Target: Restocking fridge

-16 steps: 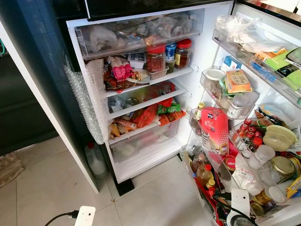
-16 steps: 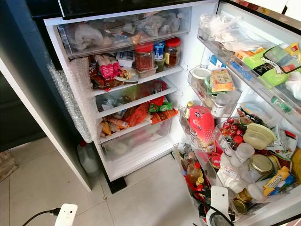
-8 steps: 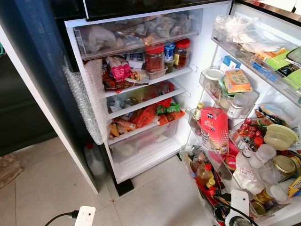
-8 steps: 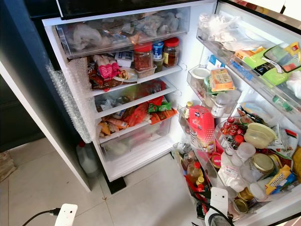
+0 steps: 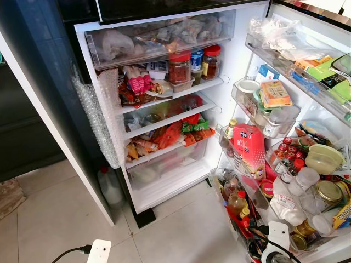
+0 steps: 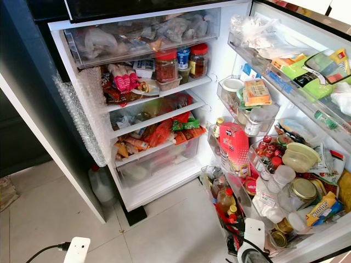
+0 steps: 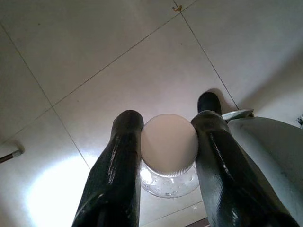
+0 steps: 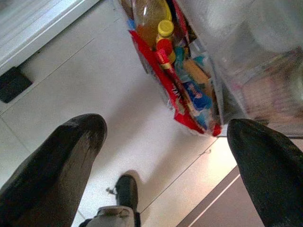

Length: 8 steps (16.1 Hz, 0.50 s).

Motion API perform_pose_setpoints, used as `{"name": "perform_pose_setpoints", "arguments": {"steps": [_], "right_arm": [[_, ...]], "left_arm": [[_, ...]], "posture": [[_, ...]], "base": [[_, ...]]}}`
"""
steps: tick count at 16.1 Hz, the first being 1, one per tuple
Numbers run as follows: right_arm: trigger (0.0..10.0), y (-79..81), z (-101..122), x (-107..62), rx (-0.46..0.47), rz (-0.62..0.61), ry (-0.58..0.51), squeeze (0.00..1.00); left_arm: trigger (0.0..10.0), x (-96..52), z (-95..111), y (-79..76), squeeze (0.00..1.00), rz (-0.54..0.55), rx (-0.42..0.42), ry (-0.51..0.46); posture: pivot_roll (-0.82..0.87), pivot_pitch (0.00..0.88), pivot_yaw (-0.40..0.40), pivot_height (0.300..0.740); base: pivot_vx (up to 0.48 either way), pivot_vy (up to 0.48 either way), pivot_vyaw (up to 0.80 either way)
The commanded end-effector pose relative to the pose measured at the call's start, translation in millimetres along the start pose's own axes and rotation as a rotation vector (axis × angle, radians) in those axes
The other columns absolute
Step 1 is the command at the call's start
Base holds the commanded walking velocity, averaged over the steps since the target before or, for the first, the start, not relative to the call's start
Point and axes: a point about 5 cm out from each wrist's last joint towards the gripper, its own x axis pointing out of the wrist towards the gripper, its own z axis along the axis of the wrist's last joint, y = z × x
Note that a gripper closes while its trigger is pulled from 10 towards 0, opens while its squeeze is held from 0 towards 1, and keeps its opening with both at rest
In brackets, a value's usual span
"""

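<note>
- Right now the left gripper (image 7: pixel 165 142) is pinching a white-capped clear container (image 7: pixel 169 144) between its 2 black fingers (image 7: pixel 118 165), hanging over the tiled floor (image 7: pixel 94 61).
- Meanwhile the right gripper (image 8: pixel 165 146) is holding its fingers spread wide and empty, pointing down near the lower door bin (image 8: pixel 189 94).
- At centre frame in the head views the fridge (image 5: pixel 164 104) is standing open, its door (image 5: pixel 307 137) swung out at the right (the upper shelves are looking crowded, the bottom one nearly empty).
- Judging the step: the container is needing a free spot, so lifting it upright and keeping the pinch firm on the cap seems wise, since a smooth round cap could slip.
- Counting: 3 lidded jars (image 5: pixel 181 67) on the top shelf, 1 red carton (image 5: pixel 249 149) in the door, 1 white jug (image 5: pixel 111 185) on the floor at lower left.
</note>
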Motion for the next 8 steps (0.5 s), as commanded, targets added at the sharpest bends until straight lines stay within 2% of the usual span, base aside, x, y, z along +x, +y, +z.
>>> {"name": "perform_pose_setpoints", "arguments": {"steps": [1,4,8], "right_arm": [[10.0,-1.5,4.2,0.3,-0.015,-0.014,-0.02,0.0],[10.0,-4.0,6.7,0.1,-0.059,-0.063,-0.043,0.0],[10.0,-3.9,5.3,0.4,-0.082,-0.058,-0.018,0.0]], "left_arm": [[10.0,-0.2,-2.3,1.1,0.0,0.003,0.011,0.009],[10.0,-0.1,-2.1,1.5,0.0,0.004,0.008,0.007],[10.0,-0.1,-2.2,1.5,0.0,0.002,0.008,0.007]], "posture": [[0.08,0.0,-0.028,0.74],[0.08,0.0,-0.026,0.74],[0.08,0.0,-0.026,0.74]], "base": [[0.0,0.0,0.0],[0.0,0.0,0.0],[0.0,0.0,0.0]]}}
